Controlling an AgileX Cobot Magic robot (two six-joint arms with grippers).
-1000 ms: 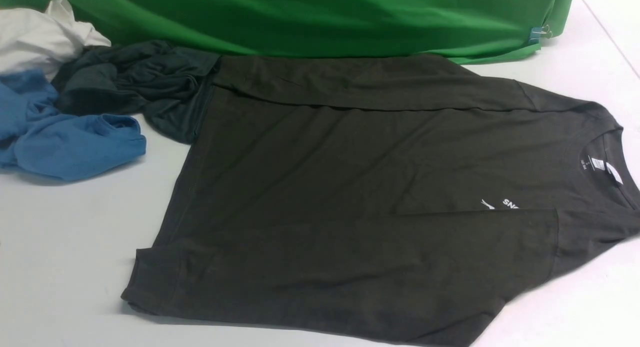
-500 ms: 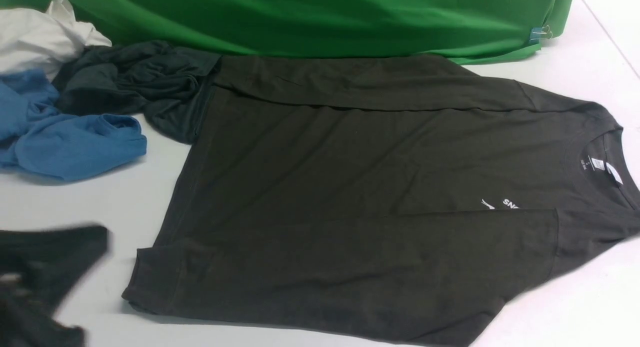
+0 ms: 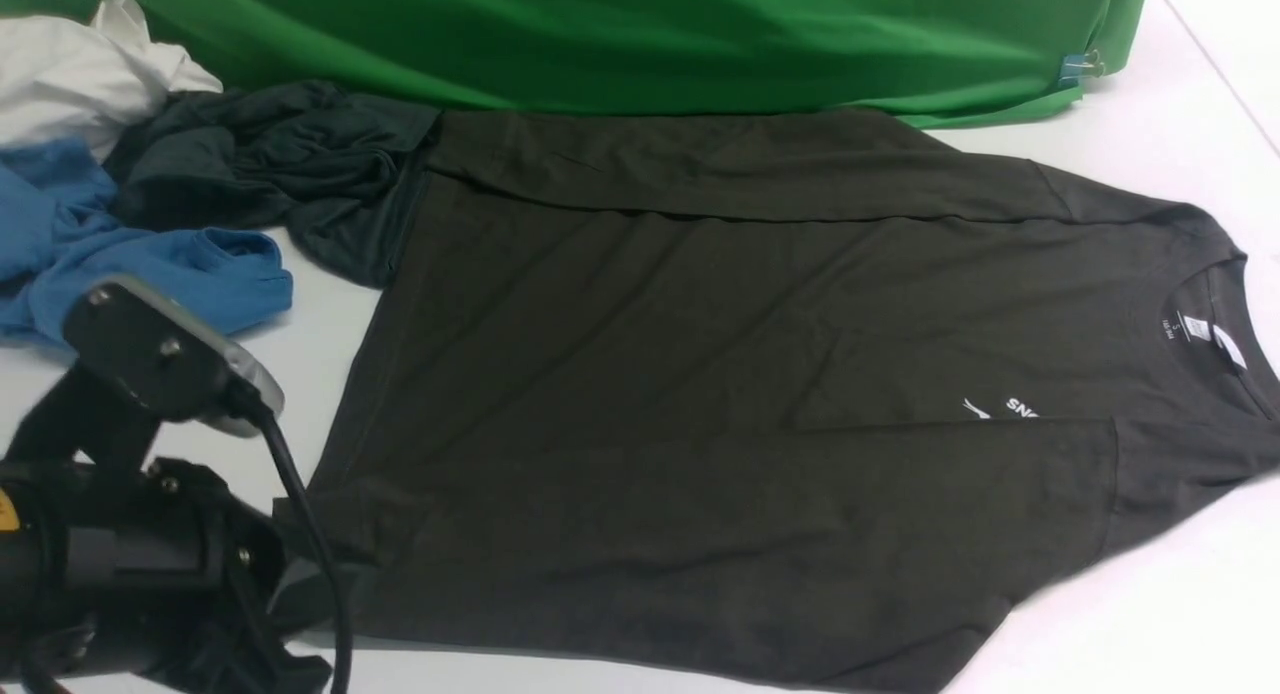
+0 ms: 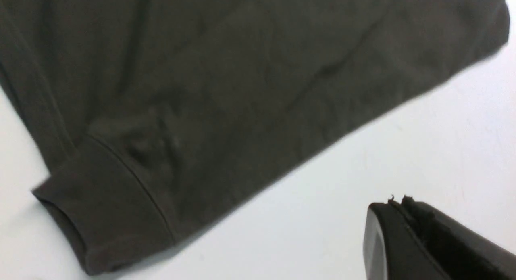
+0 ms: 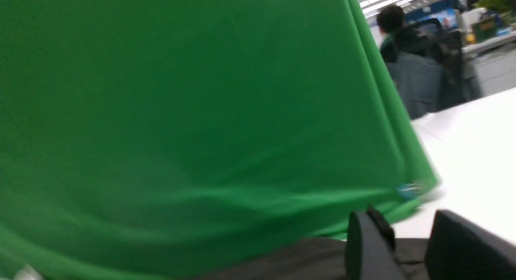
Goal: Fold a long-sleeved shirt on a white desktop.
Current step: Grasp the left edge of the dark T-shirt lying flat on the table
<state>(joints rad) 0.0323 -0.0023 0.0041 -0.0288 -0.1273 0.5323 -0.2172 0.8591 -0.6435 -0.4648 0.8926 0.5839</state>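
Desktop first: the white desktop (image 3: 1150, 614) fills the front view beneath a green backdrop (image 3: 600, 34). The long-sleeved shirt (image 3: 720, 374) lies flat on it, covering the middle and right of the frame. A heap of other clothes sits at the upper left, with a blackish-teal garment (image 3: 270, 164) touching the shirt's far hem corner and a blue garment (image 3: 150, 284) just beside that.

What is new is the left arm (image 3: 130, 534). A second ago the lower left of the frame was bare table; now the arm stands there, overlapping the shirt's near hem corner. I take it as the start of the next fold, probably a reach for that corner.

The shirt's long axis runs across the frame, with the hem at the left and the collar (image 3: 1220, 304) at the right edge. Its front faces up. Both sleeves are already folded in along the body. The near one ends in a cuff (image 4: 100, 215), which the left wrist view shows lying flat.

The left gripper (image 4: 397, 201) is clenched on nothing, off the cloth and over bare table. The right gripper (image 5: 405, 221), out of the front view, has its jaws apart and empty, facing the backdrop from well back.

The white logo (image 3: 1005, 407) is half covered by the near sleeve.
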